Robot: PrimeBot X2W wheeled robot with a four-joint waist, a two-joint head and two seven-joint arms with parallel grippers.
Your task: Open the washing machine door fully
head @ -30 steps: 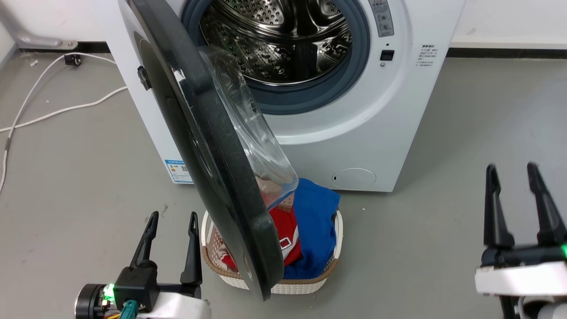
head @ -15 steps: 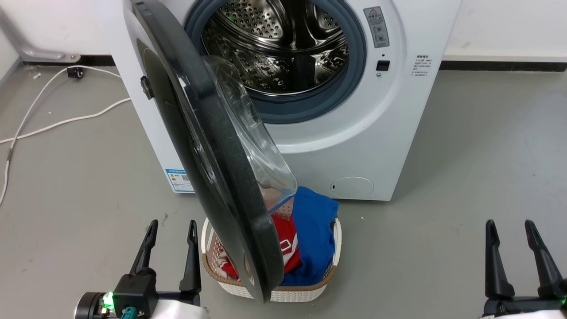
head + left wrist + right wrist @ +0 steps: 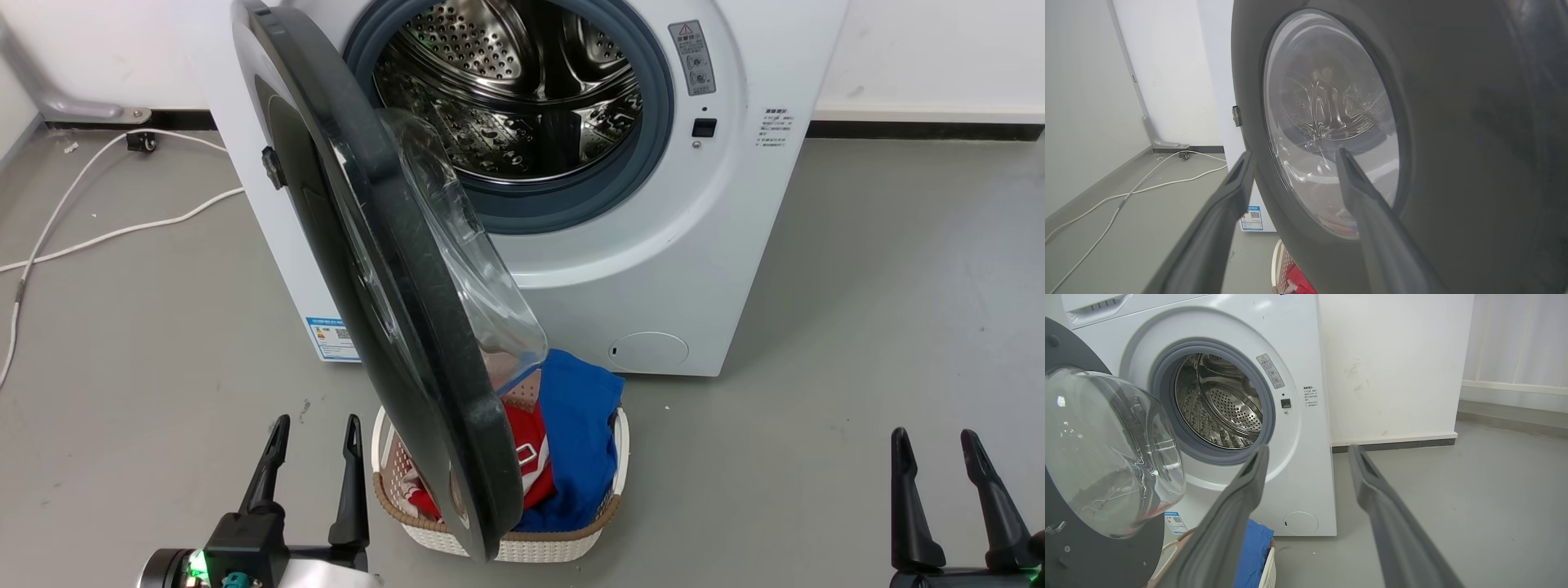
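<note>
Both the left gripper and right gripper stood spread, empty. The washing machine door looked rigid, slick, heavy; its black rim, not glass bowl, suited pushing.

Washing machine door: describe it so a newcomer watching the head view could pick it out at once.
Find the white front-loading washing machine. Hinged at its left edge and swung out over the white woven laundry basket is the large round glossy black door. Unlike the grey-rimmed steel drum opening behind it, it carries a bulging clear glass bowl.
</note>
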